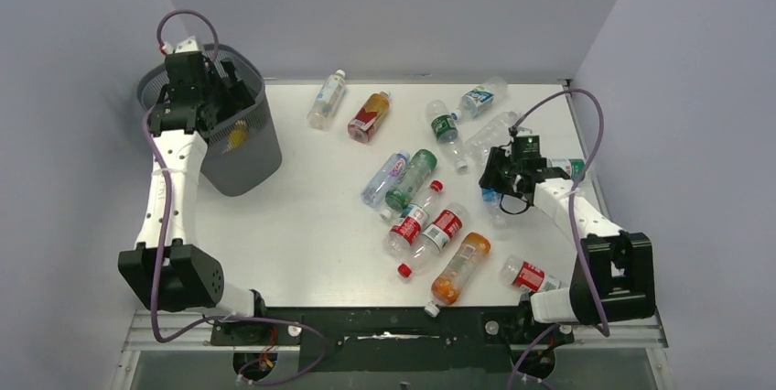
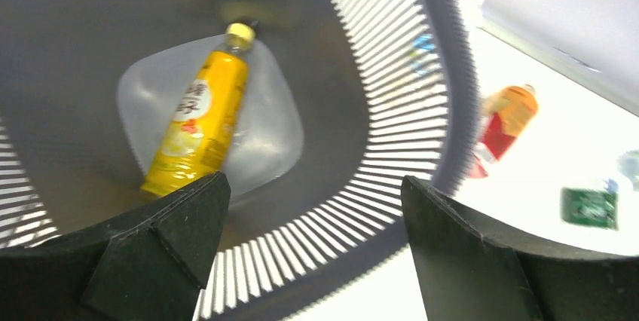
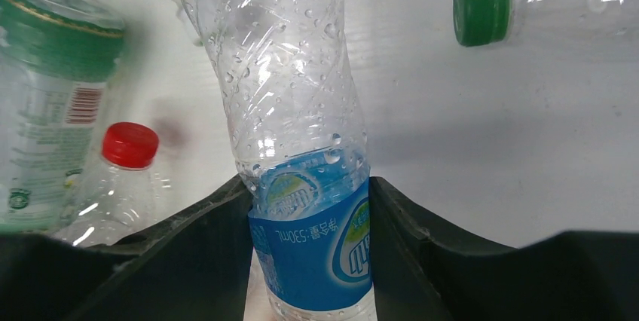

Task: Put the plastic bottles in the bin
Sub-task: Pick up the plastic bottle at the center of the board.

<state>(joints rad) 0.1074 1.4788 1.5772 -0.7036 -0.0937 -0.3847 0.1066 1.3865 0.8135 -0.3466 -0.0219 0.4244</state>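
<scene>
Over the bin [image 1: 245, 163], at the far left of the table [image 1: 302, 225], your left gripper [image 1: 197, 88] hangs with its jaws wide apart and nothing between them. Its wrist view looks down past the fingers to a yellow bottle [image 2: 200, 121] lying on the bin's floor, so that arm's drop looks done and you can send it for another. On the right side of the table, your right gripper [image 3: 309, 208] has closed onto a clear bottle [image 3: 301, 110], one finger pressed to each side of its blue label. That is a sensible place to hold it, since the label band looks firmer than the crumpled, wet wall further along. The bottle appears to be low at the table, not yet lifted. A red cap [image 3: 129, 144] and a green-labelled bottle [image 3: 45, 110] sit close on one side and a green cap [image 3: 482, 8] lies further off on the other, so raise it straight up before you swing across. Thin plastic may buckle or slip, so watch the grip. Most of the other bottles [image 1: 446, 223] lie scattered over the middle and right of the table, well apart from the bin, so the job looks barely begun.
</scene>
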